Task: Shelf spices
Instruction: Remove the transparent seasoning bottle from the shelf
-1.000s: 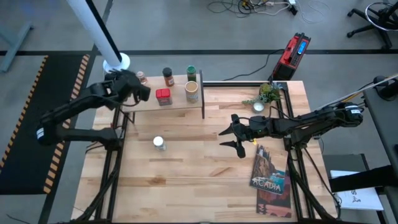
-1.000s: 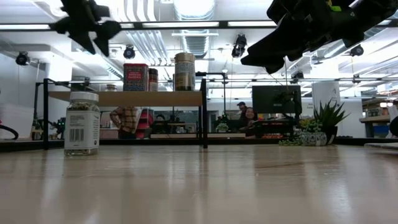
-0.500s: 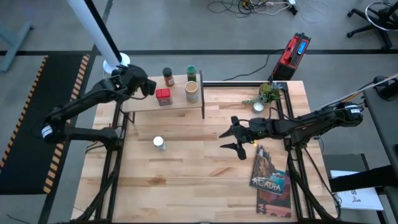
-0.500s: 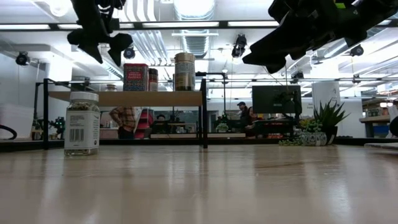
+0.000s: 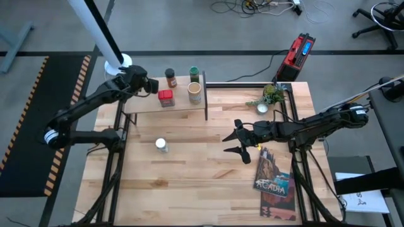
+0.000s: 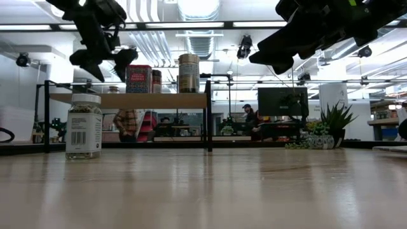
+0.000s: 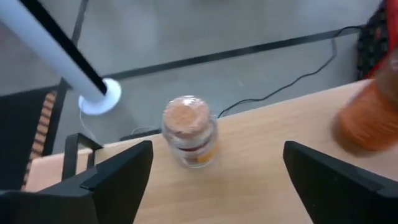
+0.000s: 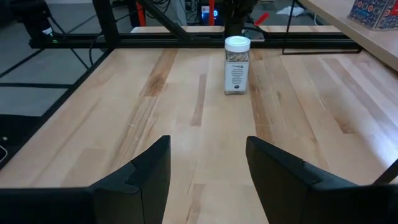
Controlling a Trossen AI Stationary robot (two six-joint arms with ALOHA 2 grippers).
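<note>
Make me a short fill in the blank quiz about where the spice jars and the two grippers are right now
1. The white-capped clear jar stands on the ____, not on the shelf.
2. The red square tin stands on the ____.
3. The left gripper hovers over the shelf with its fingers ____.
4. The right gripper points toward the ____-capped jar.

Missing words: table; shelf; open; white

Small green plant [image 5: 273, 94] in white pot [image 5: 262, 108] near table's [image 5: 189, 183] far right corner. "Acadia" book [image 5: 273, 177] flat near right edge, closer to front. Red-and-black box [image 5: 297, 50] on floor beyond table, black cable [image 5: 265, 66] running from it. White pole [image 5: 95, 28] on round base at far left. Black mat with orange-striped edge [image 5: 28, 126] on floor left of table. People [image 6: 130, 122] in room behind.
</note>
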